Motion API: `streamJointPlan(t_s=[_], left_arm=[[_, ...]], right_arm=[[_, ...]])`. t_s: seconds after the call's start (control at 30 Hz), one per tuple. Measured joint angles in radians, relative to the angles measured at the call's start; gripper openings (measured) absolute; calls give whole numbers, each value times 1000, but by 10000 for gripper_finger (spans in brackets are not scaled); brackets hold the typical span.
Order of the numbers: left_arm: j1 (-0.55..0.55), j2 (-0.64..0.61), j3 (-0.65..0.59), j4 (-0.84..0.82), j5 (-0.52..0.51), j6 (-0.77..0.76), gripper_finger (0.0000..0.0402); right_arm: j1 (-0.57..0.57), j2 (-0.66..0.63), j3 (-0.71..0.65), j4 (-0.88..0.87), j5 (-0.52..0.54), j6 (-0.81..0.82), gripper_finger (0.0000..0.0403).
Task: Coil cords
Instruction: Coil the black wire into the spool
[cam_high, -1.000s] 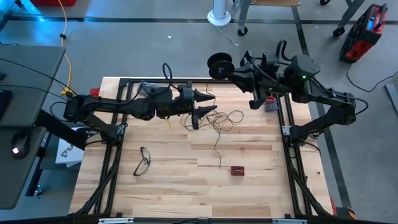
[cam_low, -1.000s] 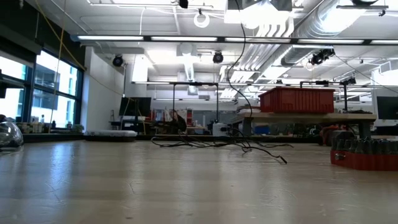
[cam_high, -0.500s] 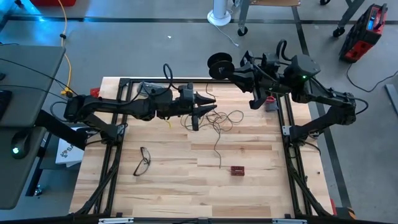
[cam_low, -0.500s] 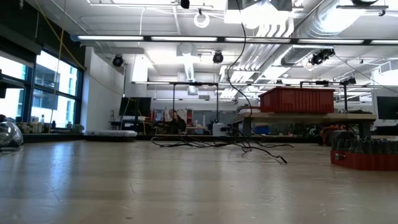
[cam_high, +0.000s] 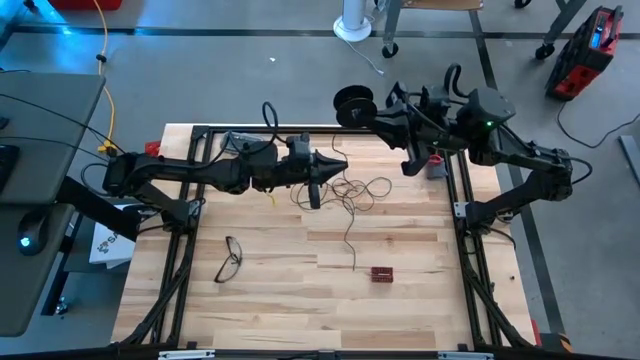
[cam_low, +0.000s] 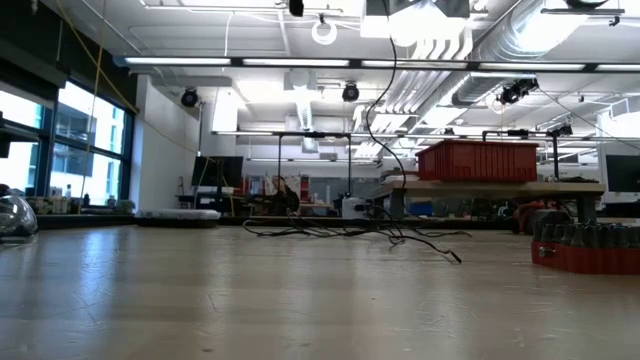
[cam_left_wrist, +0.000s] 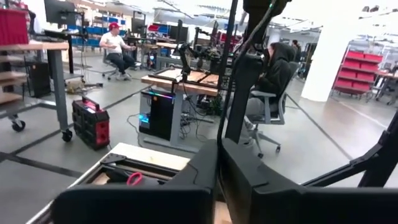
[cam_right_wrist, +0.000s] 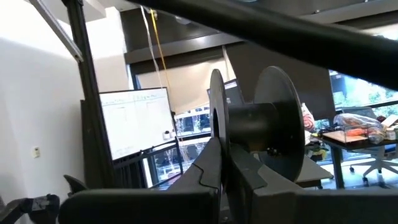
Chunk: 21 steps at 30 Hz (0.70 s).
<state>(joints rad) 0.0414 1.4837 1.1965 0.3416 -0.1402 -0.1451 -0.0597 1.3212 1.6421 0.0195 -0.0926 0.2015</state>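
now left gripper (cam_high: 330, 166) pinched together over wire (cam_high: 352, 195); right gripper (cam_high: 372, 113) clamped on reel (cam_high: 352, 104)

Both pincers (cam_high: 337, 163) (cam_high: 365, 113) closed, raised.

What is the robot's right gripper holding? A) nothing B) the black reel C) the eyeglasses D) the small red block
B: the right gripper is shut on the rim of the black reel, held up past the table's far edge, while the eyeglasses and red block lie on the table.
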Motion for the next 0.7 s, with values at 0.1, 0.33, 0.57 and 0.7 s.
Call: streamJointPlan(t_s=[0.1,0.33,0.57,0.7], left_arm=[[3,0,0,0,1,-21,4],[65,0,13,-11,139,-20,1],[111,0,113,-143,225,74,1],[138,0,184,-242,236,151,0]], right_arm=[[0,0,0,-5,-65,29,0],[9,7,2,-119,-308,115,0],[69,59,2,-279,-391,141,0],[87,87,2,-405,-393,146,0]])
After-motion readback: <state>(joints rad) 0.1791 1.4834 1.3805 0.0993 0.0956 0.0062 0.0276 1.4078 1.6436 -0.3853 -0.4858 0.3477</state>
